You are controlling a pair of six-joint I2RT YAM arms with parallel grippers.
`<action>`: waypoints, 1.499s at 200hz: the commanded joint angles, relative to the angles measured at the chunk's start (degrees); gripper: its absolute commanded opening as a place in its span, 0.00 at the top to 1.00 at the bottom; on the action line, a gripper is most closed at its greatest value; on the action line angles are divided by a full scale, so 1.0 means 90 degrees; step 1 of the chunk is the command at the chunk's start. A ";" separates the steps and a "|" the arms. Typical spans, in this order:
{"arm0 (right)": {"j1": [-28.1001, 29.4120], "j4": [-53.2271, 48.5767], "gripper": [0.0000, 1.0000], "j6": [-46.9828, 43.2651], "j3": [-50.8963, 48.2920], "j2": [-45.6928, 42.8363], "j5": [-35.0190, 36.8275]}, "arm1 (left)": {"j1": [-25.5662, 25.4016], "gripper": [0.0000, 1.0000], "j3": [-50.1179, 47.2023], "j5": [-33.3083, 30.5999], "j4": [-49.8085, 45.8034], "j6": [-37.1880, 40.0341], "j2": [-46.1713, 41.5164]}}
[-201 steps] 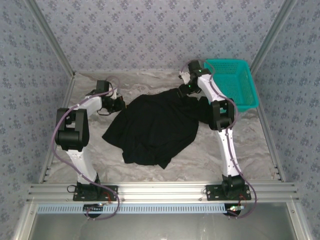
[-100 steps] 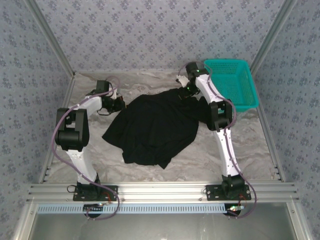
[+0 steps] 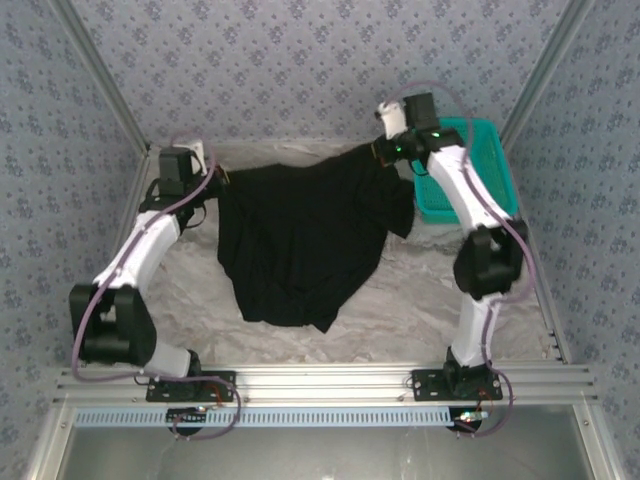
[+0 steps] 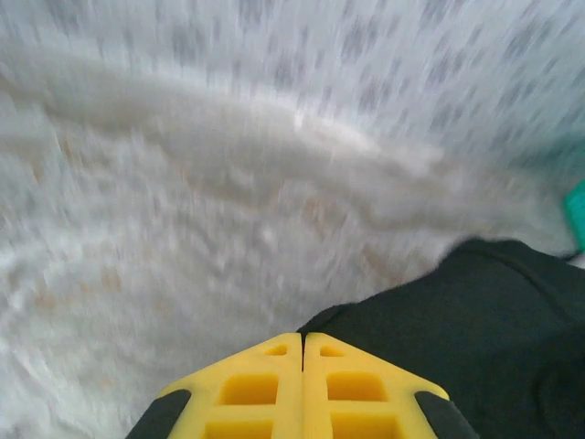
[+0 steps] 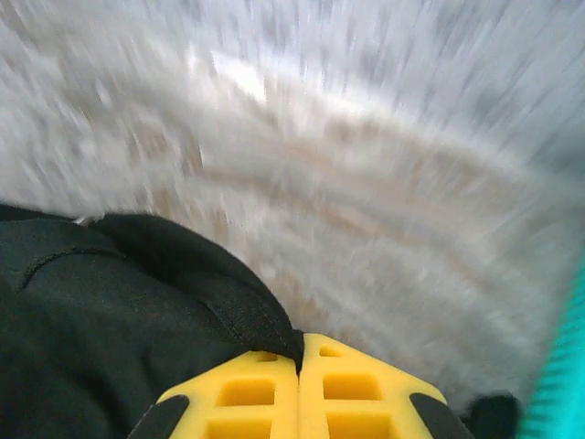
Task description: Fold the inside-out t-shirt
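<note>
The black inside-out t-shirt hangs spread between both arms, its lower part trailing onto the pale tabletop. My left gripper holds its upper left corner, raised at the back left; in the left wrist view the yellow jaws are pressed together with black cloth coming out beside them. My right gripper is lifted at the back right, and its yellow jaws pinch a stitched hem of the shirt. Print and label are hidden.
A teal mesh basket stands at the back right, close beside the right arm. Patterned walls close in the back and sides, with metal posts at the corners. An aluminium rail runs along the near edge.
The right gripper closed on the shirt's edge. Both arms then rose and moved back and apart, lifting the shirt from lying loosely spread on the tabletop into a hanging, stretched sheet.
</note>
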 commanded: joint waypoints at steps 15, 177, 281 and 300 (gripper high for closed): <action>0.0194 0.1599 1.00 0.0363 -0.1163 -0.2296 0.0686 | -0.0095 1.00 0.0041 -0.0759 0.0554 0.0114 -0.1433; 0.2310 0.0737 1.00 -0.0668 0.0664 -0.5355 0.2988 | -0.0590 1.00 0.4440 -0.1031 -0.1948 0.1303 -0.2916; 0.0319 0.2241 1.00 -0.0612 0.0403 -0.1038 0.2352 | -0.0296 1.00 0.2867 -0.1842 -0.0262 0.1652 0.0547; 0.0325 0.2353 0.91 -0.0683 0.0930 0.0721 0.2360 | -0.0223 0.95 0.2553 -0.1818 0.0410 0.1566 0.1637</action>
